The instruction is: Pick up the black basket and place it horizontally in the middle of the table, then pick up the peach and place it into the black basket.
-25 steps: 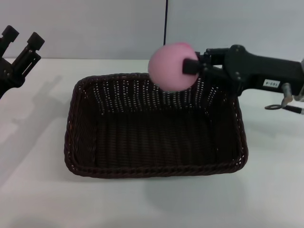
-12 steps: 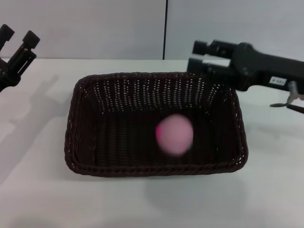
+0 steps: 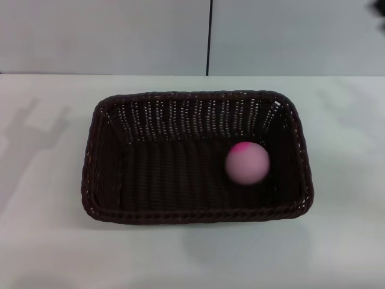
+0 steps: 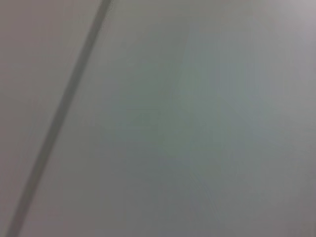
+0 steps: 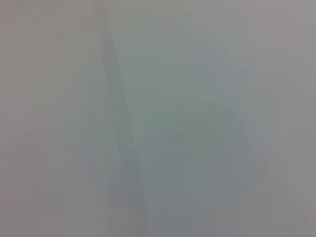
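Lying on the smooth white table (image 3: 48, 241), the black basket (image 3: 102, 180) is seen lengthwise across the middle — a rectangular piece of dark woven wicker with rounded corners, a braided rim and sloping openwork sides. The peach (image 3: 247, 163), a round pale pink ball with a magenta patch on top, is found inside the basket, on its floor toward the right end. Half a second earlier it was blurred nearer the middle of the basket, and the right gripper was held above the far right corner while the left gripper was raised at the left edge; the fingers of both are apart now. Only plain grey surfaces are shown by the wrist views.
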